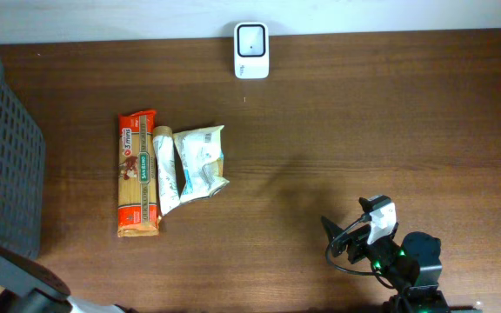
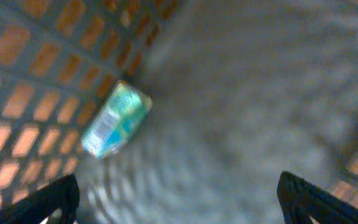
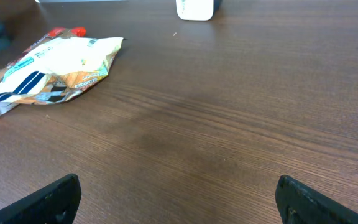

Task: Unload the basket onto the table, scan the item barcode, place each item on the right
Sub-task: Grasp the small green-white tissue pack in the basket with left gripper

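Observation:
Three packets lie together left of the table's middle: a red-orange pasta packet [image 1: 136,178], a narrow green-and-white packet [image 1: 165,169] and a white pouch [image 1: 201,161], also in the right wrist view [image 3: 64,59]. A white barcode scanner [image 1: 251,49] stands at the far edge [image 3: 194,7]. My right gripper [image 1: 348,233] hovers open at the front right, well away from the packets, with nothing between its fingers [image 3: 178,202]. My left gripper [image 2: 179,205] is open over the basket floor, where a blurred green-blue packet [image 2: 115,120] lies apart from it.
A dark grey mesh basket [image 1: 3,165] stands at the table's left edge. Its grid wall [image 2: 36,68] fills the left of the left wrist view. Part of the left arm [image 1: 16,278] shows at the front left corner.

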`<action>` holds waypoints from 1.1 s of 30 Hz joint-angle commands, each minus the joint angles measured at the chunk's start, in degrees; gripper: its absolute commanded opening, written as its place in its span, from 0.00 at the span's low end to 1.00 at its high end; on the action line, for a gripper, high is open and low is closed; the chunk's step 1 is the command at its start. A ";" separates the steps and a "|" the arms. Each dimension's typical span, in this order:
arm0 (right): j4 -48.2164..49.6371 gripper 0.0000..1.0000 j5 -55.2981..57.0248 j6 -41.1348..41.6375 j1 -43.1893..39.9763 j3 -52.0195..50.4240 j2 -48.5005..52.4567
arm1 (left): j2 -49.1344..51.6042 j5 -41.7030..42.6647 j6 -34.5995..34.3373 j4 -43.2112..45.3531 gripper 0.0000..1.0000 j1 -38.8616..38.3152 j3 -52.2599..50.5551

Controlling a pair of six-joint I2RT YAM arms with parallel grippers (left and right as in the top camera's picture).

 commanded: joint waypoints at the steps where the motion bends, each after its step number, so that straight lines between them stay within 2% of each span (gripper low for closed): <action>1: -0.20 0.98 -0.09 -0.15 -0.31 0.00 -0.15 | 3.50 0.68 14.01 4.83 0.99 3.63 -3.08; 9: -0.22 0.98 -0.11 -0.15 -0.31 0.00 -0.15 | 13.22 0.61 20.96 12.85 0.96 6.38 -3.08; 16: -0.22 0.98 -0.11 -0.15 -0.31 0.00 -0.15 | 16.00 0.61 20.98 18.49 0.85 6.58 -3.08; 17: -0.20 0.98 -0.11 -0.15 -0.31 0.00 -0.15 | 16.02 0.59 20.96 19.26 0.76 6.60 -3.08; 21: -0.20 0.98 -0.09 -0.15 -0.31 0.00 -0.15 | 16.90 0.63 20.94 20.17 0.61 6.91 -3.08; 22: -0.22 0.98 -0.11 -0.15 -0.31 0.00 -0.15 | 17.25 0.63 20.94 20.06 0.52 6.91 -3.08; 23: -0.20 0.98 -0.09 -0.15 -0.31 0.00 -0.15 | 17.81 0.63 20.94 19.85 0.38 6.91 -3.08; 26: -0.22 0.98 -0.09 -0.17 -0.31 0.00 -0.15 | 18.43 0.66 20.92 19.85 0.27 6.91 -3.08; 28: -0.20 0.98 -0.11 -0.15 -0.31 0.00 -0.15 | 18.47 1.05 20.48 19.82 0.00 6.88 -3.06; 31: -0.22 0.98 -0.11 -0.15 -0.31 0.00 -0.15 | 17.81 1.03 20.28 19.65 0.00 6.49 -3.06; 33: -0.22 0.99 -0.11 -0.15 -0.31 0.00 -0.15 | 15.34 1.05 17.46 19.74 0.00 5.44 -2.93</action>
